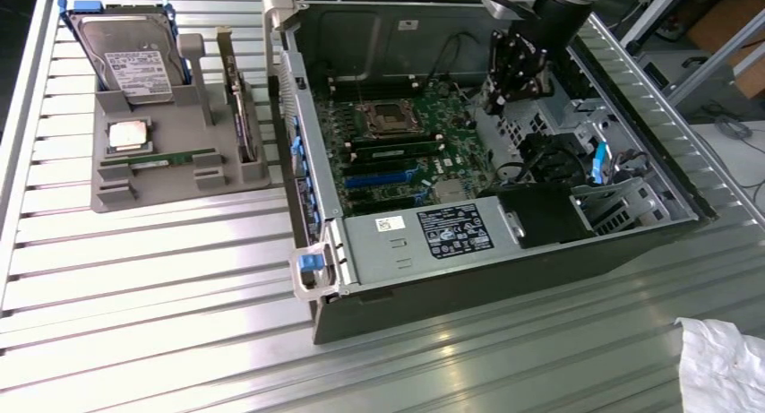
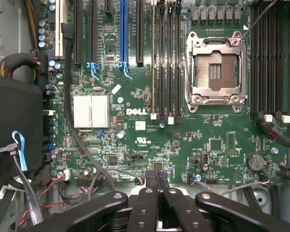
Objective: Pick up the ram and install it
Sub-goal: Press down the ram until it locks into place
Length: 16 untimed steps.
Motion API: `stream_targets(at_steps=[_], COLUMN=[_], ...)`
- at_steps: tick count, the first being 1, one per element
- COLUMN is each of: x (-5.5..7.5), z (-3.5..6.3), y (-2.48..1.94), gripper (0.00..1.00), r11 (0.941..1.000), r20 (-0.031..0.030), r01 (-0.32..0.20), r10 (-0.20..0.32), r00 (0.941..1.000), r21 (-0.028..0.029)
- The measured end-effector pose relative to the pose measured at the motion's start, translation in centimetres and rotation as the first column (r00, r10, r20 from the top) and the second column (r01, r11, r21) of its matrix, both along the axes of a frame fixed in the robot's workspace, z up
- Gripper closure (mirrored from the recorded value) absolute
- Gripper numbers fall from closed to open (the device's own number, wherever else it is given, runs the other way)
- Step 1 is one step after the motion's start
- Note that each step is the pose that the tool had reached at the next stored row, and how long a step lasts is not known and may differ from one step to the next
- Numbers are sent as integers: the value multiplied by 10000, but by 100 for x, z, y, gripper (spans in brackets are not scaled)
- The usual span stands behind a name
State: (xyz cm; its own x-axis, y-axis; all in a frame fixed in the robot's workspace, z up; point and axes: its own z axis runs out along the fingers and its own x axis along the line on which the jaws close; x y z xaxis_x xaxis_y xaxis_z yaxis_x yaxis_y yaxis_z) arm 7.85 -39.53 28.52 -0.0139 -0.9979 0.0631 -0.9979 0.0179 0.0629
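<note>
- Nearest the wrist camera I see my pincer (image 2: 154,181), its two black fingers pressed together with nothing between them, hanging above the motherboard (image 2: 183,140) inside the open computer case (image 1: 313,252).
- On that board, one ram stick (image 1: 389,150) already sits in a slot, just beside the empty processor socket (image 2: 217,72).
- From the exterior view, my arm reaches into the far right part of the case, with the pincer (image 1: 511,68) above the drive cage area.
- Another ram stick (image 1: 152,160) stands on edge in the slotted holders of the grey holder tray (image 1: 167,117), well apart from the pincer, on the exterior view's left.
- Same tray: a hard drive (image 1: 129,55) stands at its far end, and a square silver processor chip (image 1: 128,136) rests between the drive and the ram.
- Both tray and case sit on the ribbed metal tabletop (image 1: 156,323).
</note>
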Motion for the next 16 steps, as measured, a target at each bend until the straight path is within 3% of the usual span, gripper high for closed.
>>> stream_targets(at_steps=[5,9,13,16], x=[0,0,0,0], z=[0,0,0,0], y=[0,0,0,0], gripper=[89,89,89,89], r11=[9966,9885,9823,9702], r20=[0,1,2,3], r01=[820,1514,1873,2422], r10=[-820,-1514,-1873,-2422], r00=[9966,9885,9823,9702], r21=[0,-5,-9,-12])
